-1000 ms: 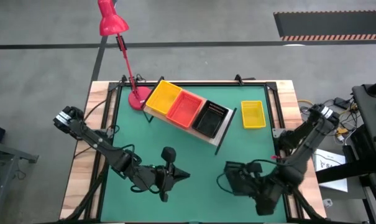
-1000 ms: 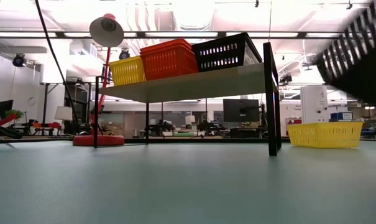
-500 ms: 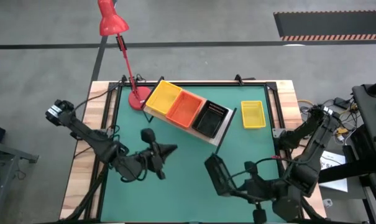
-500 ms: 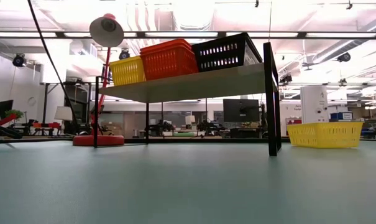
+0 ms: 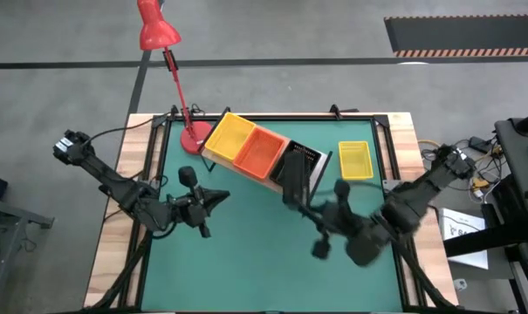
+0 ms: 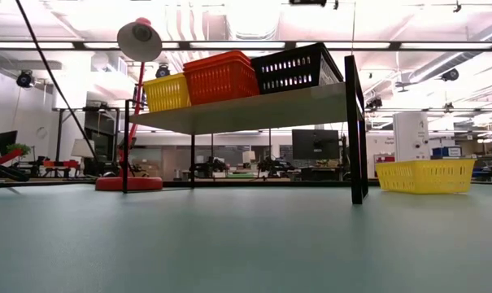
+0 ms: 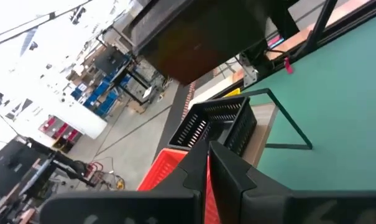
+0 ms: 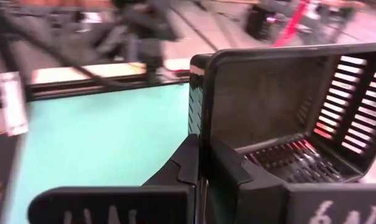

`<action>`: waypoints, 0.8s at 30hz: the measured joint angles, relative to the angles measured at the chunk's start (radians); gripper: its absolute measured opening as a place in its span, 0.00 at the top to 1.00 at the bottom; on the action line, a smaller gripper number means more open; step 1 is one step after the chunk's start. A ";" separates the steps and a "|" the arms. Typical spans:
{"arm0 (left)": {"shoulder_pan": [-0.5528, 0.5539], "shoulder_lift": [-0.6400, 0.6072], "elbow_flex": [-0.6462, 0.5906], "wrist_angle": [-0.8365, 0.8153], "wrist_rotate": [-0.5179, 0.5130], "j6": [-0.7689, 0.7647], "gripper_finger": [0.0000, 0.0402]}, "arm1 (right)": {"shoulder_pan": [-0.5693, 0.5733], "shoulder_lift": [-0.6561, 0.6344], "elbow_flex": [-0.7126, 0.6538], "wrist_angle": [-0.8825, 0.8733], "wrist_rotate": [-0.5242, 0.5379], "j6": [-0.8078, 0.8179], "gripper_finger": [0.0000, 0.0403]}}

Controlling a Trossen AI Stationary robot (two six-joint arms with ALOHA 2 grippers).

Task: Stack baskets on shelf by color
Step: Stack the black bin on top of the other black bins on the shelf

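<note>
The light-wood shelf [image 5: 237, 170] stands slantwise on the far half of the green mat, on thin black legs [image 6: 355, 130]. On it sit yellow [image 5: 229, 135], red-orange [image 5: 260, 152] and black [image 5: 305, 157] baskets. Another yellow basket [image 5: 354, 160] rests on the mat, right of the shelf. My right gripper [image 5: 314, 209] is shut on a further black basket [image 5: 295, 180], held on edge over the shelf's right end. My left gripper [image 5: 218, 198] hovers shut over the mat, left of centre, pointing at the shelf. My right gripper pinches one side wall of the black basket [image 8: 203, 93] at its rim. One finger [image 8: 234, 171] is inside the basket and the other [image 8: 184, 165] outside. The basket is lifted clear and tipped on edge, its slotted floor [image 8: 287, 158] and far wall beyond the fingers.
A red desk lamp stands with its base [image 5: 194, 138] at the shelf's left end, its arm leaning out past the far edge. Open mat lies near the shelf, in front of it [image 6: 246, 244]. Cables and equipment sit beyond the table's right edge.
My right gripper has swung the black basket up from the near right part of the mat toward the far edge, to the shelf's right end, tipping it on edge. My left gripper has drawn back from the near centre toward the left and far side.
</note>
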 joint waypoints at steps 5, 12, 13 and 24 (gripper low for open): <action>0.000 -0.058 -0.040 0.023 0.027 0.003 1.00 | -0.125 0.000 0.037 -0.006 -0.076 -0.026 0.97; 0.005 -0.075 -0.100 0.097 0.059 0.038 1.00 | -0.232 0.000 0.130 -0.162 -0.175 -0.004 0.97; 0.005 -0.074 -0.101 0.098 0.059 0.046 1.00 | -0.239 0.000 0.146 -0.198 -0.178 0.009 0.97; 0.019 -0.070 -0.113 0.276 0.060 0.217 1.00 | -0.277 0.010 0.208 -0.418 -0.302 0.204 0.97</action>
